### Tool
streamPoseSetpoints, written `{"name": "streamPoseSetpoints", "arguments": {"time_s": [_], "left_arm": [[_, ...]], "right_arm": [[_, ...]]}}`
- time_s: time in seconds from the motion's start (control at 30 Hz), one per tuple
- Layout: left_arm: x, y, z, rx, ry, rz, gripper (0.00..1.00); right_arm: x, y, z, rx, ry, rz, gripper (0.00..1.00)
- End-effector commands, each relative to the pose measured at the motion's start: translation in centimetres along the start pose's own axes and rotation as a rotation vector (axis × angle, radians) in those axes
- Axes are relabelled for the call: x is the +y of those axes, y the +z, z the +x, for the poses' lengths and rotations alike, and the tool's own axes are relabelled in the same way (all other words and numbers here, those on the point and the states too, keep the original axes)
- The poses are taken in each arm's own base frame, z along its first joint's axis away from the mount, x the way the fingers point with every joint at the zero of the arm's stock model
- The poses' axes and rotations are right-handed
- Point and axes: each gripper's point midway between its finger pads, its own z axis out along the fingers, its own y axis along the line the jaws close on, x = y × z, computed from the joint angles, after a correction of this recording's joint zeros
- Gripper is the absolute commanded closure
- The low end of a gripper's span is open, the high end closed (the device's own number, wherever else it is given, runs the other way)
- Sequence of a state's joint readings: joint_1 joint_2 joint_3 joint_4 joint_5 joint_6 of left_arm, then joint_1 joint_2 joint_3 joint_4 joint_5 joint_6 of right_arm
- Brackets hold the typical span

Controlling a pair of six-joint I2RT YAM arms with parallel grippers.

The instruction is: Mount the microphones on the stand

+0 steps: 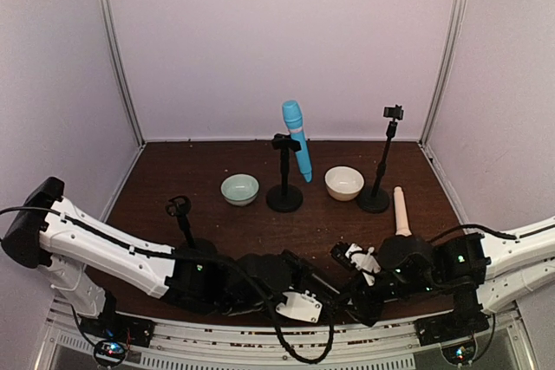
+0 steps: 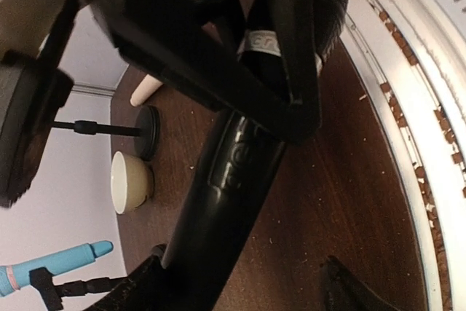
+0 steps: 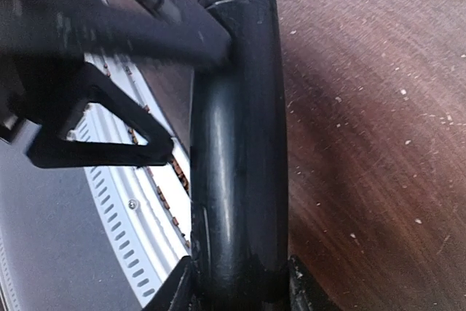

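Brown wooden table [image 1: 173, 171], pale lilac walls [image 1: 277, 41] closing it in on three sides, and all the action is at the bottom centre of the top view, where both arms crowd together over the near edge. The black microphone [image 3: 237, 165] is right there between them. On the right wrist view it runs straight up the frame, and the right gripper [image 3: 240, 289] is clamped on it, fingers pressed to both flanks at the bottom edge. On the left wrist view, the left gripper [image 2: 244, 264] is spread wide. The black barrel slants past its lower-left finger, while the other finger stands well clear at the lower right, so no squeeze from that side. Up in the centre of the top view, the light blue microphone [image 1: 297, 139] sits clipped in the middle stand [image 1: 284, 175], tilted, with its head up. Right of that, the tall stand [image 1: 382, 162] rises with its clip on top, and the cream-beige microphone [image 1: 401, 208] lies flat on the table just beside its base. A short stand [image 1: 182, 218] pokes up at the left, close to the left arm. Two bowls flank the middle stand, a pale green bowl [image 1: 239, 189] to its left and a cream bowl [image 1: 344, 183] to its right.
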State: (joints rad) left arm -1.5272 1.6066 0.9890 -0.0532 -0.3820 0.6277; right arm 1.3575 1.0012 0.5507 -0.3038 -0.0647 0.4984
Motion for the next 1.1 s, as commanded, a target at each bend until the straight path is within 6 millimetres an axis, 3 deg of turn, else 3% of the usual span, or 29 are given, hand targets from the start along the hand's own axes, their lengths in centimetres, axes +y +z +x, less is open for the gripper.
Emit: {"name": "streamPoseSetpoints", "arguments": {"time_s": [0.0,0.17,0.33,0.4,0.47,0.57,0.77,0.93,1.07], "left_arm": [[1.3,1.0,-0.5,0.093,0.152,-0.151,0.31],[1.2,1.7,0.1,0.156,0.201,-0.214,0.45],[1.2,1.5,0.2,0.147,0.189,-0.262,0.62],[1.4,1.4,-0.1,0.132,0.156,-0.268,0.68],[1.4,1.5,-0.3,0.123,0.123,-0.267,0.74],[1.6,1.3,-0.4,0.111,0.06,-0.268,0.79],[2.7,0.2,-0.2,0.015,-0.218,-0.252,0.81],[4.2,-1.2,-0.1,-0.153,-0.53,-0.164,0.81],[5.6,-2.5,-1.1,-0.306,-0.706,-0.039,0.82]], "right_arm": [[2.3,0.4,-0.7,0.009,-0.005,-0.1,0.72],[3.8,1.0,-0.7,0.032,0.027,-0.171,0.72],[4.5,0.2,-1.3,0.015,0.038,-0.201,0.71],[4.6,-0.3,-1.7,0.007,0.031,-0.202,0.66],[4.6,-1.0,-2.3,-0.011,0.019,-0.194,0.52],[4.5,-2.8,-3.8,-0.062,-0.006,-0.178,0.31],[3.1,-8.7,-8.1,-0.262,-0.04,-0.098,0.1],[1.7,-12.3,-10.4,-0.44,-0.012,-0.084,0.08],[1.6,-13.5,-11.7,-0.573,-0.018,-0.109,0.05]]}}
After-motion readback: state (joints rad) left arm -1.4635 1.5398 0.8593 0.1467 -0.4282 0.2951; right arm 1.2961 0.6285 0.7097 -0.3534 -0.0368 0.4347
